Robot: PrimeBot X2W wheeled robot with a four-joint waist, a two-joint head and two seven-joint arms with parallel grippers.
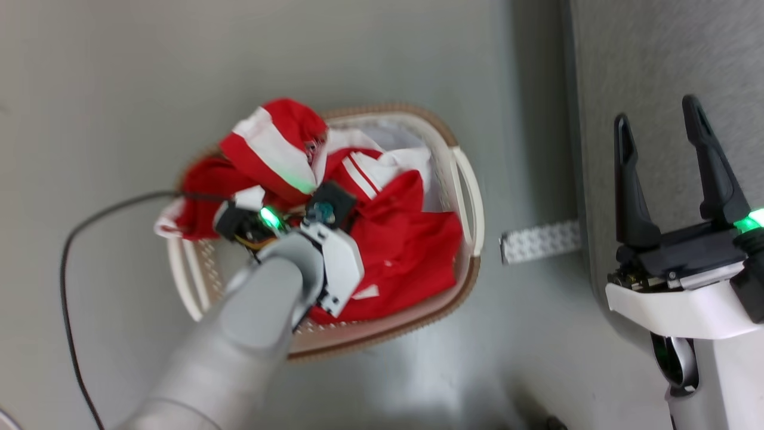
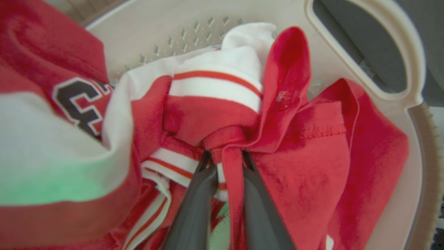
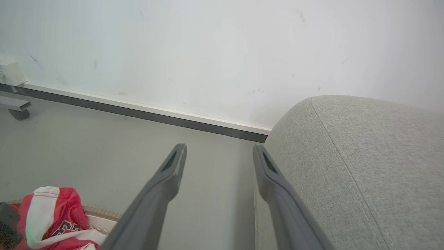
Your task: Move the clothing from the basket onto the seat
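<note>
Bunching inside the left pincer (image 2: 226,157), clothing (image 2: 305,166) in the basket (image 2: 156,31)

The grey floor (image 1: 119,71) carries the basket (image 1: 473,203), the seat (image 1: 656,60) and a black cable (image 1: 62,280).

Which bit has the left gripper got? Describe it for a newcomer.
In the basket beside the sofa lies red-and-white clothing. The left gripper pinches a narrow plain red fold by a white striped band, bunched tight unlike the loose cloth around.
</note>
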